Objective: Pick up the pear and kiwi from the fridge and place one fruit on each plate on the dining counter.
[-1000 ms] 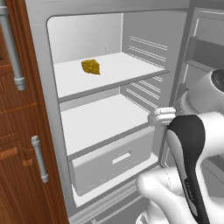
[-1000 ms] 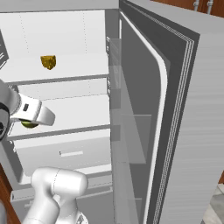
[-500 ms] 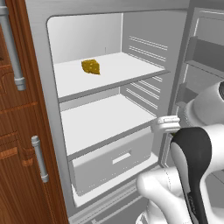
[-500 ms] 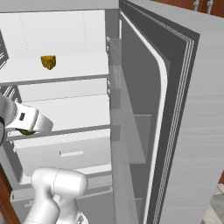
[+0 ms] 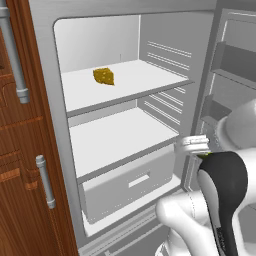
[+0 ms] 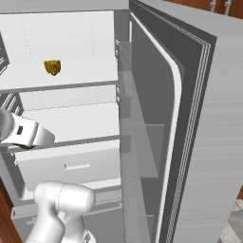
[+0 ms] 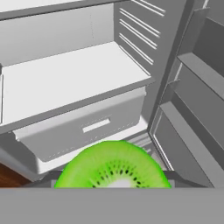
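1. Open before the robot stands the fridge [image 5: 125, 55], grey outside and white within, with ribbed inner walls, two white shelves and a white drawer [image 5: 127, 182] below them.
2. On the upper shelf [image 5: 120, 82] sits an orange-yellow cheese wedge [image 5: 103, 76], toward the left and far side; the lower shelf [image 5: 117, 137] carries nothing that can be seen.
3. Left of the fridge is a brown wooden cabinet [image 5: 20, 165] with grey bar handles.
4. At the right, the fridge door [image 6: 190, 123] is swung wide, its inner racks facing the opening.
5. In the hand view the kiwi [image 7: 113, 167] fills the lower middle: a bright green cut face with a ring of dark seeds, out in front of the drawer and near the door side.
6. The pincer [image 5: 200, 152] hangs just outside the fridge's right edge, level with the lower shelf, a sliver of green showing at it.
7. Its tips are hidden by the fruit, which sits right at them, so it appears clamped on the kiwi.
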Robot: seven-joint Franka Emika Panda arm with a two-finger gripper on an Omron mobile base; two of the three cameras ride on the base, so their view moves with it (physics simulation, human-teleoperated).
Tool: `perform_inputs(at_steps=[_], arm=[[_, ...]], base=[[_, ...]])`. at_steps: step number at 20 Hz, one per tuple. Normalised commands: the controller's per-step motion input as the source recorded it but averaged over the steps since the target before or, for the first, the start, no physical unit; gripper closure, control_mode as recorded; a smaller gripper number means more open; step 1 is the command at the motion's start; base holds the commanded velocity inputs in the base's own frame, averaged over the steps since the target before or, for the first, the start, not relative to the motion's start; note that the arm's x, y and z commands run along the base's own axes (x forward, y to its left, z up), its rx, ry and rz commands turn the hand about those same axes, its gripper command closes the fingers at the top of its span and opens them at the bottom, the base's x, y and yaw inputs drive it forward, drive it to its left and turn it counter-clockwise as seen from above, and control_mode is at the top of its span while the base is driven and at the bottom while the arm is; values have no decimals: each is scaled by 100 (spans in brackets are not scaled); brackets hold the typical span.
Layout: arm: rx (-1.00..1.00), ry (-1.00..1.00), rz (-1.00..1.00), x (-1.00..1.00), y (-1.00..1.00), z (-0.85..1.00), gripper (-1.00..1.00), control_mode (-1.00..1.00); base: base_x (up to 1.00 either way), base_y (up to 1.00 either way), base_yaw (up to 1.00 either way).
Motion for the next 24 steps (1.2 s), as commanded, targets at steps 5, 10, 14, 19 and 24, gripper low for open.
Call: perform_inputs(at_steps=[5,10,14,19,24], arm=[[0,-2,0,-15,0,0,100,100],[0,0,0,0,0,0,100,100],[0,0,0,0,0,0,100,100],[0,0,0,0,0,0,100,100],[0,0,0,0,0,0,100,100]], base=[[-76,7,0],[-99,30,-9],[-85,31,-18],[-85,14,-26],[-80,0,-49]])
